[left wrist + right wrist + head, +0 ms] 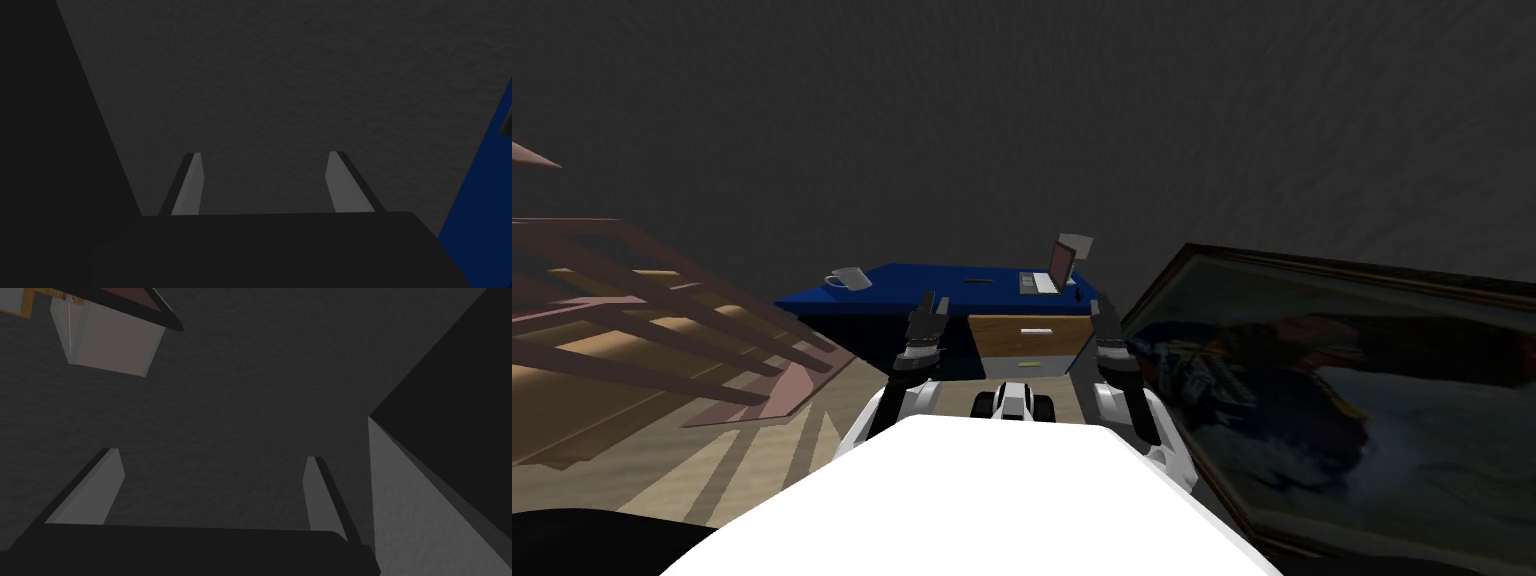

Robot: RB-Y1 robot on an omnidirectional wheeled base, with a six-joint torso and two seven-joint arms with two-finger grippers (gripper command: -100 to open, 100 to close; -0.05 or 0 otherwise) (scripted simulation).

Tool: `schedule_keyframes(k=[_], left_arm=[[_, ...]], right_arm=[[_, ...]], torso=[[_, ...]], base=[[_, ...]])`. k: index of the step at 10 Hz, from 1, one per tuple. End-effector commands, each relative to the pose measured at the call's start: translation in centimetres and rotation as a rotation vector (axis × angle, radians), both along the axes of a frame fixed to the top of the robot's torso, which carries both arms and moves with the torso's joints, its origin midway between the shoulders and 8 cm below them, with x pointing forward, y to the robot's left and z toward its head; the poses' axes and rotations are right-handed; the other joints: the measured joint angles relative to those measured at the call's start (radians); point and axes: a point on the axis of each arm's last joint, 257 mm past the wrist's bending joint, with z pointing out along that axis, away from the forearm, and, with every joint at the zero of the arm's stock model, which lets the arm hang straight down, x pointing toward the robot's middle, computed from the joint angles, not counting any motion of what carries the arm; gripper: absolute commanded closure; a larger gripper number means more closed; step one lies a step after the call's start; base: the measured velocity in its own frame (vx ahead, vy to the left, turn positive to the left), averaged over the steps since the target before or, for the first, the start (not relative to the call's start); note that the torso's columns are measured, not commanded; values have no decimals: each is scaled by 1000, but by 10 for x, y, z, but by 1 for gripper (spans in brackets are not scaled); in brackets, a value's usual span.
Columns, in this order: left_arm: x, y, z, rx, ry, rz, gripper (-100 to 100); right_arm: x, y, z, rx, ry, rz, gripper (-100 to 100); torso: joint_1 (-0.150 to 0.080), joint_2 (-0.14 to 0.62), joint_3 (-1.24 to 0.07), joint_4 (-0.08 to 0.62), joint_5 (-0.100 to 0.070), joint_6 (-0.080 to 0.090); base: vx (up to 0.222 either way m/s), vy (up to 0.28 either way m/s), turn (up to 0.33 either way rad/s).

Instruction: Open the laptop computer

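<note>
**Blue desk [932, 283] ahead, laptop [1052, 272] on its right end, both hands short of it**

The laptop sits on the desk's right end with its lid already standing partly up and its keyboard half showing. A pale box [1077, 244] hangs just behind that corner of the desk. A mug [848, 279] stands at the desk's left end, well apart from the laptop.

The main risk, as I judge it, is the desk's front edge. Both grippers are in front of it and low, so an arm driven straight at the laptop could strike the edge or the wood-fronted drawer unit [1024, 335] under the desk. The lid is thin and tilted. A blade that meets it from the front and pushes without getting behind its edge could slide the whole laptop back toward the desk's rear edge. The framed painting [1352, 380] leaning to the right of the desk leaves the right elbow little room to swing outward.

Both forearms rise from the shoulders and point up and forward at the desk front. The left gripper [933, 300] is before the desk's middle and the right gripper [1103, 300] just below its right end, nearest the laptop. Each has its fingers [190, 185] spread wide with nothing between them, and the right wrist view shows the same gap [95, 493].
</note>
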Motion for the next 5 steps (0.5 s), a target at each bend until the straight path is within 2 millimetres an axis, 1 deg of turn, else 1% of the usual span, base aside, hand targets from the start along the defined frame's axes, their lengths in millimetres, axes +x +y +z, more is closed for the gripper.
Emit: schedule_keyframes(k=[1,5], left_arm=[[0,0,0,0,0,0,0],[0,0,0,0,0,0,0]], right_arm=[[10,-11,-15,-156,43,-101,-100],[23,-38,-33,-386,105,-259,-100]], torso=[[0,0,0,0,0,0],[0,0,0,0,0,0]], base=[[16,47,137],[11,49,109]])
